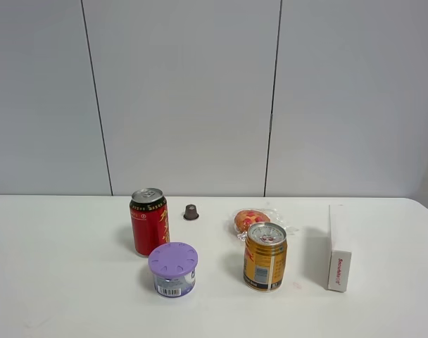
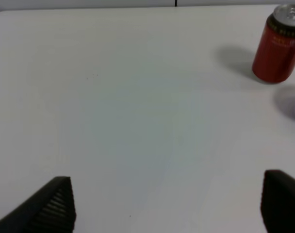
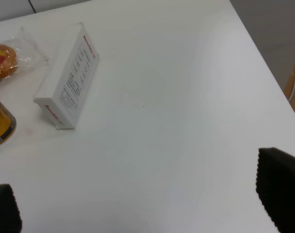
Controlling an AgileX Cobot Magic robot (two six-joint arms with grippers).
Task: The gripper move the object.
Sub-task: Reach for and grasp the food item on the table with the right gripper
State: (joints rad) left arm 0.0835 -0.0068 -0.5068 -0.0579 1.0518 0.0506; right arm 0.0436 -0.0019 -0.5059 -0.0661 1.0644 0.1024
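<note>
Well away from the object (image 1: 252, 220), right gripper (image 3: 142, 194) fingers (image 3: 281, 189) wide apart.

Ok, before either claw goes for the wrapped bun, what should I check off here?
1. Wrapped bun located: ok, it lies just behind the gold can.
2. Right claw open and empty: ok.
3. Left claw open and empty: ok.
4. Wrap clear of the gold can: cannot tell.
5. Straight approach from the right side: probably not ok, since the white box stands on that side of the bun.
</note>
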